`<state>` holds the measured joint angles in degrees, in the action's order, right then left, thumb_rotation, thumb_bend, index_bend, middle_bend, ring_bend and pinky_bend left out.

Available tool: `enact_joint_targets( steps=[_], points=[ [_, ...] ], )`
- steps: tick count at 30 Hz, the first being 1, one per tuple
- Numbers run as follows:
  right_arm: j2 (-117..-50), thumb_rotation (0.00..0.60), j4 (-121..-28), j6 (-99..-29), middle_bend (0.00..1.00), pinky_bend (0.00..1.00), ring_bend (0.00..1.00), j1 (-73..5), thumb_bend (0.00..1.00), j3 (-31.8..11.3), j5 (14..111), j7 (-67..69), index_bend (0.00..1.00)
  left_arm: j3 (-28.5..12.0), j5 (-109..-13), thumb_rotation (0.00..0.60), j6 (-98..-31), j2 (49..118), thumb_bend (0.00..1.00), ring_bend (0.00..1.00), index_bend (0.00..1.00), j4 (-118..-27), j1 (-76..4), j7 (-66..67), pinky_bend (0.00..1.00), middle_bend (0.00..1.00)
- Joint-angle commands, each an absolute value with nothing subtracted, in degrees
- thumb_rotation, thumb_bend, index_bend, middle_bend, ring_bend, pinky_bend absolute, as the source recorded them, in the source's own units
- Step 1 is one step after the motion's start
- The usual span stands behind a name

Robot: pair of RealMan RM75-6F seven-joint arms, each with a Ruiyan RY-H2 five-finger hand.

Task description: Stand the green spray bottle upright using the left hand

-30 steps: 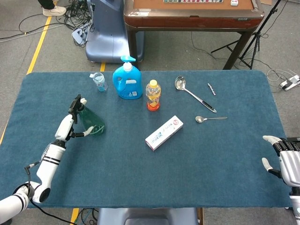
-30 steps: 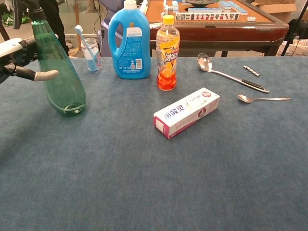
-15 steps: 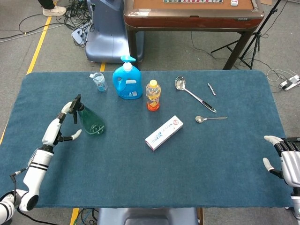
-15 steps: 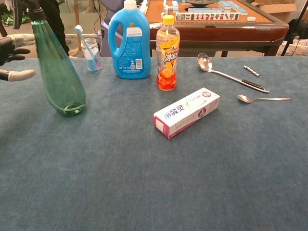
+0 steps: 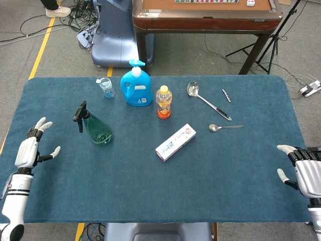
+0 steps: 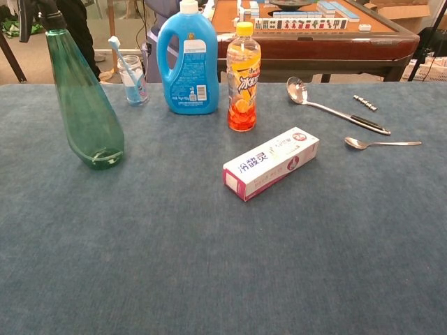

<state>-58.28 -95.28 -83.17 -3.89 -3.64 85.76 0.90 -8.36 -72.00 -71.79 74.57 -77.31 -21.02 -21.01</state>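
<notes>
The green spray bottle stands upright on the blue table, black trigger head on top, at the left; the chest view shows the bottle free of any hand. My left hand hovers open near the table's left edge, well clear of the bottle, fingers spread. My right hand stays open at the right edge with nothing in it. Neither hand appears in the chest view.
Behind the bottle stand a small glass with a toothbrush, a blue detergent jug and an orange drink bottle. A toothpaste box lies mid-table, with a ladle, a spoon and a small stick to its right.
My left hand has let go of the green spray bottle and drawn back left toward the table edge. The bottle stays standing on its own. The right hand barely moved.
</notes>
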Motion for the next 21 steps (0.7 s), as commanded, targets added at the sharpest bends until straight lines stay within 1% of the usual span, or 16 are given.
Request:
enact_joint_targets(
  steps=[1,4,9,15,21],
  points=[
    [-58.31,0.6,-95.38,-83.12,0.27,0.25,0.2,-4.02,0.31,-3.6,85.94,0.91,0.24,-6.36,-71.54,0.6,-75.64,70.11,0.31,0.0,0.14,-84.67,-17.23,-12.83,0.0,0.03],
    [-58.45,0.6,-95.5,-83.09,0.27,0.25,0.2,-4.09,0.31,-3.52,86.04,0.89,0.24,-5.27,-72.45,0.6,-78.07,68.37,0.31,0.0,0.14,-89.12,-15.51,-8.11,0.0,0.03],
    [-58.75,0.6,-95.71,-83.66,0.27,0.25,0.2,-3.85,0.31,-3.34,86.3,0.69,0.24,-4.3,-74.8,0.6,-82.37,67.27,0.31,0.0,0.14,-94.62,-12.85,-4.73,0.0,0.03],
    [-58.84,0.6,-96.0,-84.54,0.27,0.25,0.2,-3.29,0.31,-3.15,86.33,0.12,0.24,-2.58,-79.17,0.6,-86.78,67.22,0.31,0.0,0.14,-98.57,-10.34,0.01,0.0,0.03],
    [-58.97,0.6,-95.88,-84.88,0.27,0.25,0.2,-3.01,0.31,-3.04,86.27,0.27,0.24,-1.46,-82.04,0.6,-88.38,67.89,0.31,0.0,0.14,-99.86,-9.06,3.64,0.0,0.03]
  ],
)
